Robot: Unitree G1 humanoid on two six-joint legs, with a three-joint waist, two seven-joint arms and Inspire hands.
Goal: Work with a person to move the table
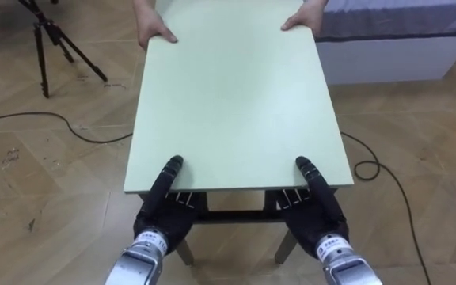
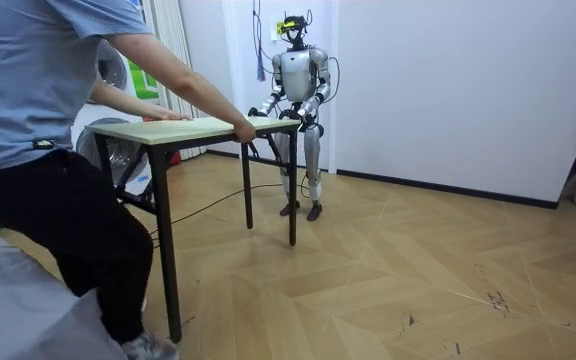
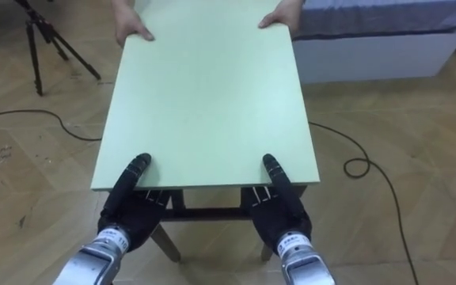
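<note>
A wood floor (image 1: 38,182) spreads under everything, and a white wall (image 2: 448,90) rises behind the robot in the room view. A low white bed (image 1: 394,39) with a grey top lies past the table's far right corner. The table (image 1: 236,103) – pale green top, dark legs – is between the robot and a person (image 2: 38,120) in a blue shirt, its short ends toward each of them; whether its legs touch the floor I cannot tell. The person leans over the far end with arms stretched out, one hand (image 1: 157,33) on the far left corner and the other hand (image 1: 301,20) on the far right. A black tripod (image 1: 50,36) stands on the floor off the far left corner, and a dark cable (image 1: 374,162) loops across the boards to the table's right. At the near edge the left hand (image 1: 165,210) clamps the top near its left corner – thumb lying on the surface, fingers curled beneath. The right hand (image 1: 319,210) grips the same edge near the right corner in the same way.
</note>
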